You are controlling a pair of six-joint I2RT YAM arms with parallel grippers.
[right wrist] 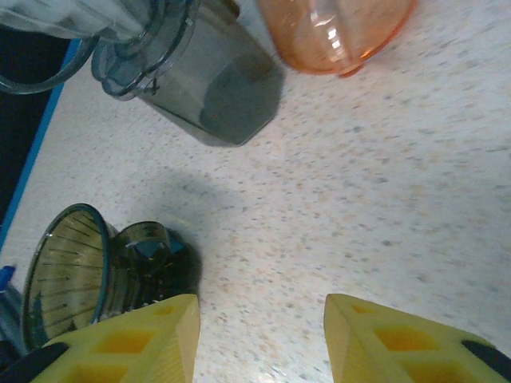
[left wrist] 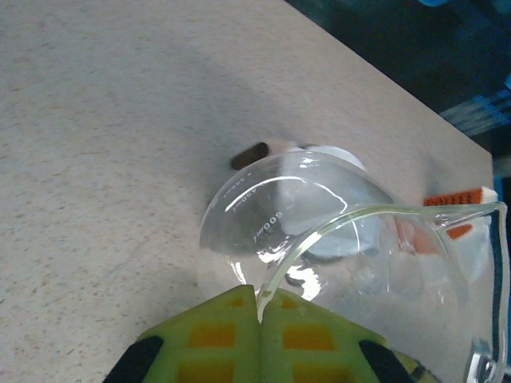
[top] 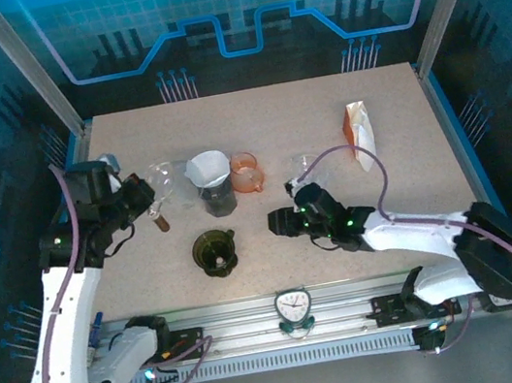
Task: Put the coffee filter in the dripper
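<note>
My right gripper (right wrist: 259,307) hangs released, and the dripper (right wrist: 104,271) stands mouth-up just to its left. Ahead of it the coffee filter (top: 208,168) stands upright, point down, in a dark jar (right wrist: 215,88). My left gripper (left wrist: 259,311) is clenched on the glass carafe (left wrist: 319,215).

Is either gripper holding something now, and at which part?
The left gripper pinches the glass carafe by a thin curved edge, rim or handle unclear. The right gripper is open, holding nothing.
</note>
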